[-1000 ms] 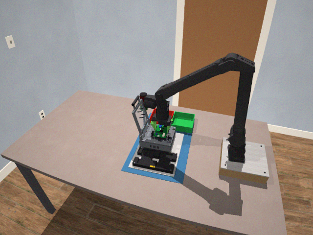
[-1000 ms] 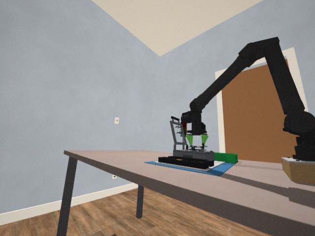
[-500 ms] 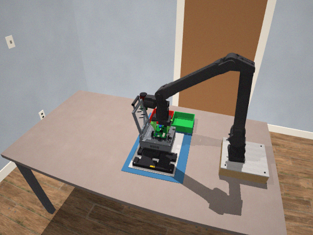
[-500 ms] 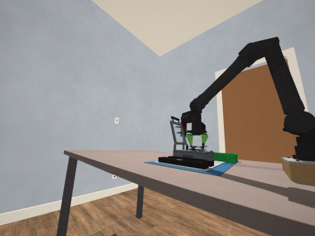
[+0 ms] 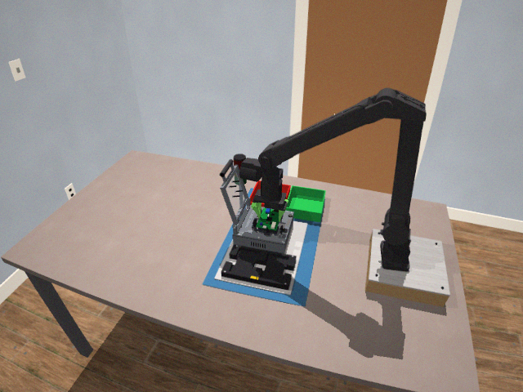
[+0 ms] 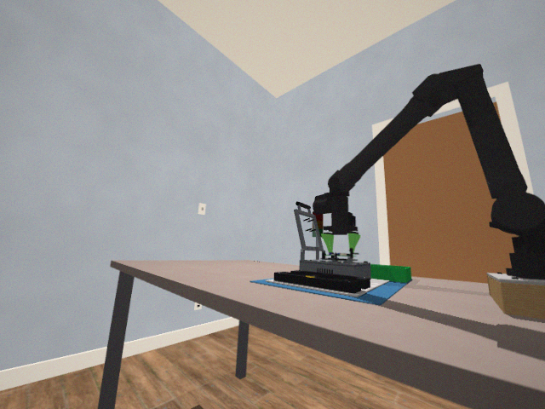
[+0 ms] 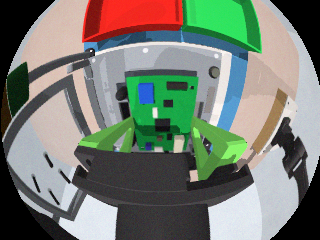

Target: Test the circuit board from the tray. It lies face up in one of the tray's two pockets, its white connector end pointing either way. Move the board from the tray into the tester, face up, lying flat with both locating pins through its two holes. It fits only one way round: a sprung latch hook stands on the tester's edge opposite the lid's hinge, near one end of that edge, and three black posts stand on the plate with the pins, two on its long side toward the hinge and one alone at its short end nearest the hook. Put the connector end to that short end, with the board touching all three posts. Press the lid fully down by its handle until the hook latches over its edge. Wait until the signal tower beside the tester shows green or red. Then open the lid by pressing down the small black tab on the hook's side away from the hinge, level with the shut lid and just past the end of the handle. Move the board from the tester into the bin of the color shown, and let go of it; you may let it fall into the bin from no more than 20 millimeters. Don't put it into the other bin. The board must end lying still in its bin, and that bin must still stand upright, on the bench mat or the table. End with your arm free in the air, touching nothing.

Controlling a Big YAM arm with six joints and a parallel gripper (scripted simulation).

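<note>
My gripper (image 7: 162, 120) has green fingers and is shut on the long sides of the green circuit board (image 7: 162, 110). It holds the board face up and level over the tester's plate. The side view shows the fingertips (image 6: 341, 253) close above the grey tester (image 6: 334, 266). I cannot tell whether the board touches the plate. The board's near end is hidden behind my gripper body. The tester's lid (image 5: 234, 198) stands open and upright on the left, its handle (image 5: 225, 168) at the top. The signal tower (image 5: 239, 160) stands behind the lid.
The red bin (image 7: 134, 3) and the green bin (image 7: 220, 10) stand side by side just beyond the tester. The black tray (image 5: 257, 268) lies in front of the tester on the blue mat (image 5: 304, 269). The arm's base block (image 5: 407, 269) is at the right.
</note>
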